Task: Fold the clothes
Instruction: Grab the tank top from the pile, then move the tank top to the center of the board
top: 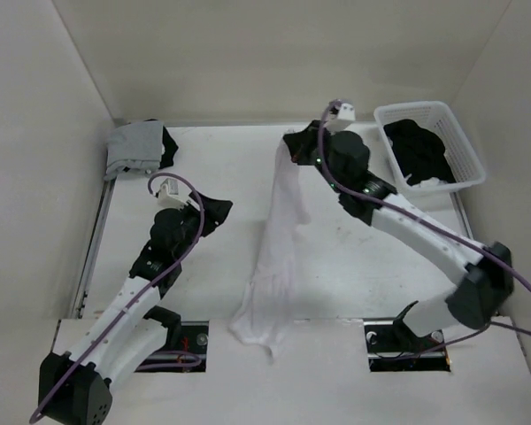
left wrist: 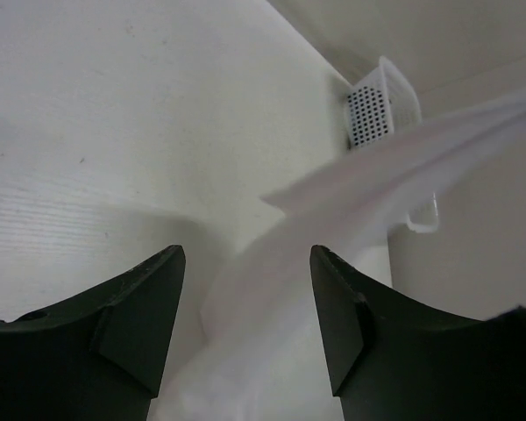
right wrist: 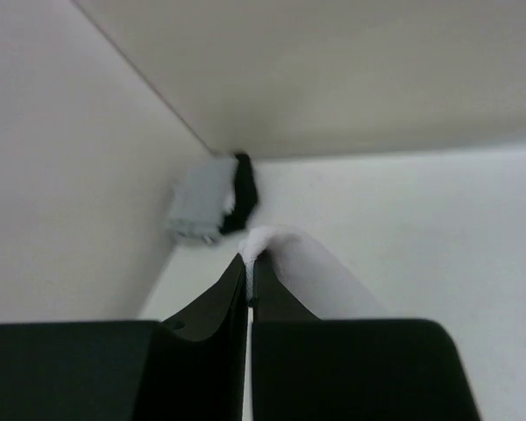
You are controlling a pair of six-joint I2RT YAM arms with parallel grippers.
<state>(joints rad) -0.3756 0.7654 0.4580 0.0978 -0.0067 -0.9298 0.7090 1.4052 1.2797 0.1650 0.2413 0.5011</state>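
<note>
1. White garment [top: 279, 257] is the piece being handled. It runs as a long, narrow drape from the far middle of the table [top: 363, 274] towards the near edge. Its wider lower end lies bunched there, between the two arm bases.
2. The garment's top end is raised off the table, caught in the right gripper [right wrist: 248, 263]. From the wrist view the jaws are pressed together, with a small fold of the white cloth poking up between their tips.
3. The right arm reaches in from the near right corner, and its wrist sits above the far middle of the table, near the basket.
4. The left gripper [left wrist: 245, 254] hovers over the left half of the table, to the left of the drape. Its jaws stand wide apart with nothing between them.
5. In the left wrist view the white cloth passes just beyond the fingertips. I cannot tell whether it touches them.
6. A folded grey garment [top: 128, 148] sits in the far left corner of the table. A black garment [top: 168, 146] is tucked against its right side, touching it.
7. A white lattice basket [top: 467, 146] stands at the far right corner, set at an angle to the table's edges.
8. Inside the basket is a heap of black clothes [top: 418, 149], with a scrap of white cloth showing at its near end.
</note>
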